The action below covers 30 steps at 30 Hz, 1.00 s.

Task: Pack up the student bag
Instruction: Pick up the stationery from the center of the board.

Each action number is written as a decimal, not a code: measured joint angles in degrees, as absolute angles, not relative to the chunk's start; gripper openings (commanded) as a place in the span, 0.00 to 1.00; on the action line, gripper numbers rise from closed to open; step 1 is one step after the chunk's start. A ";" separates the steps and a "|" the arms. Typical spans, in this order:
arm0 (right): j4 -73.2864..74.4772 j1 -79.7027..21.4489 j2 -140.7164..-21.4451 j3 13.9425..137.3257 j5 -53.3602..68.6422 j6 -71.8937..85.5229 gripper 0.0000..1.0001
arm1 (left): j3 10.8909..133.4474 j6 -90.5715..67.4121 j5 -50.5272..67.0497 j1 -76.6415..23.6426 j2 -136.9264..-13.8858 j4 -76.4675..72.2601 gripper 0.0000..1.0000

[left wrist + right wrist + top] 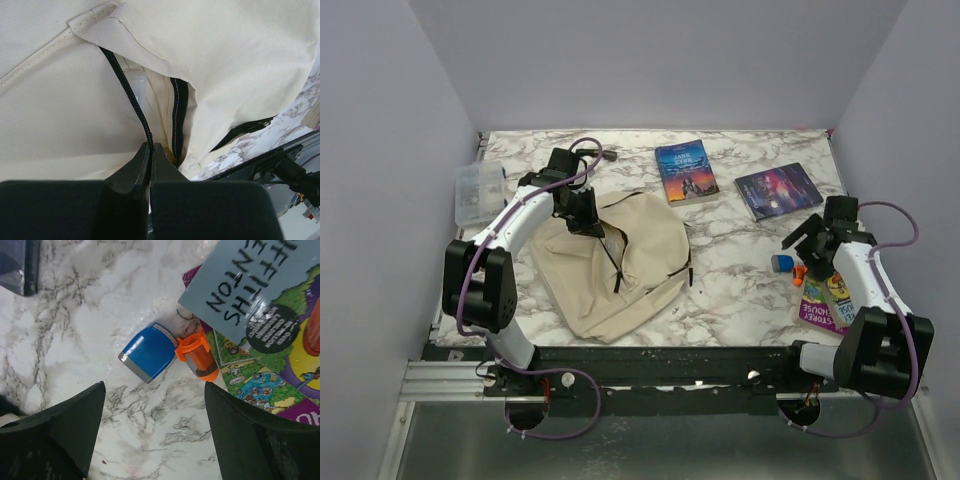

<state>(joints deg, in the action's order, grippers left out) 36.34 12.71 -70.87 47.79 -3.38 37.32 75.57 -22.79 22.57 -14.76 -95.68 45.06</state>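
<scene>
The student bag (620,270), a soft beige backpack, lies flat at the table's centre-left with its black zipper (131,95) undone. My left gripper (588,216) is at the bag's upper edge. In the left wrist view it (150,146) is shut on the zipper strip along the opening. My right gripper (810,240) stands open on the right side, nothing between its fingers. In the right wrist view it (155,390) hovers over bare marble just short of a small blue block (149,351) and an orange piece (199,356).
A blue-covered book (686,170) and a dark book (778,190) lie at the back. A colourful purple book (825,300) lies under the right arm, beside the orange piece. A clear plastic box (478,190) sits at the left edge.
</scene>
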 measured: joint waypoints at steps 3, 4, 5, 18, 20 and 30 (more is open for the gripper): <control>35.64 12.69 -72.75 45.71 -1.56 37.39 0.81 | 75.53 -22.81 22.63 -14.76 -95.68 45.01 0.00; 35.64 12.69 -73.47 45.41 -0.80 37.45 0.81 | 75.53 -22.81 22.63 -14.76 -95.68 44.99 0.00; 35.62 12.71 -74.28 45.30 -0.34 37.71 0.82 | 75.53 -22.81 22.65 -14.79 -95.68 44.97 0.00; 34.41 12.69 -82.28 45.34 0.27 48.27 0.87 | 75.53 -22.81 22.63 -15.03 -95.66 44.86 0.00; 34.28 12.71 -82.78 45.32 0.08 50.17 0.87 | 75.53 -22.81 22.63 -15.03 -95.59 44.88 0.00; 34.37 12.71 -86.00 47.07 -3.16 60.55 0.86 | 75.53 -22.81 22.59 -15.03 -94.72 44.93 0.00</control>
